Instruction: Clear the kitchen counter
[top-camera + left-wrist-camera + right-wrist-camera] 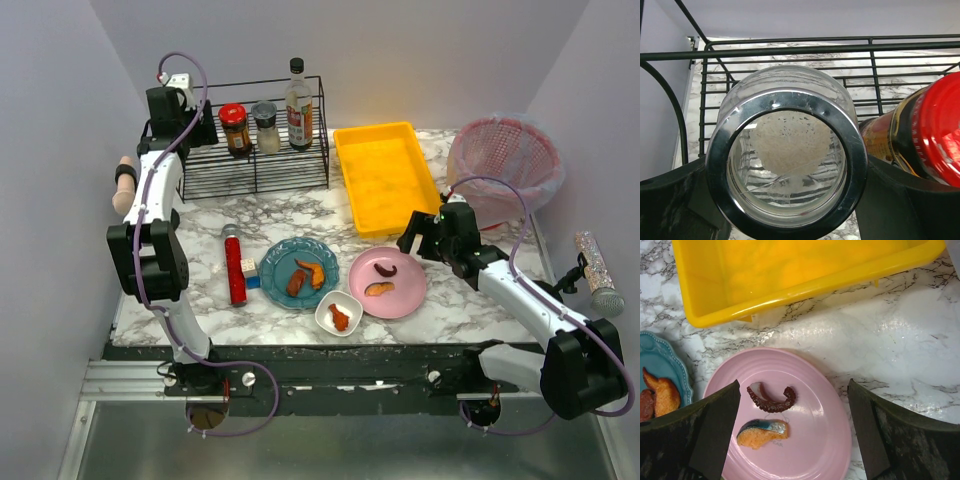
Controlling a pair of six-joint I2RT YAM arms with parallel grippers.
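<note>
The left end effector (787, 205) clamps a glass jar (785, 145) at the wire rack (790, 50), the right end effector (792, 412) gapes over the pink plate (825, 405), and the desk (300, 205) spread before both arms looks largely uncleared, with the blue plate (268, 262) and white bowl (324, 312) on it

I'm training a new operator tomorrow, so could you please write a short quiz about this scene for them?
1. True or false: the yellow tray is empty.
2. Between the fingers of the right gripper, which dish shows: A blue plate, B pink plate, C white bowl?
3. How many food pieces lie on that dish?
Key: 1 true; 2 B; 3 two.
</note>
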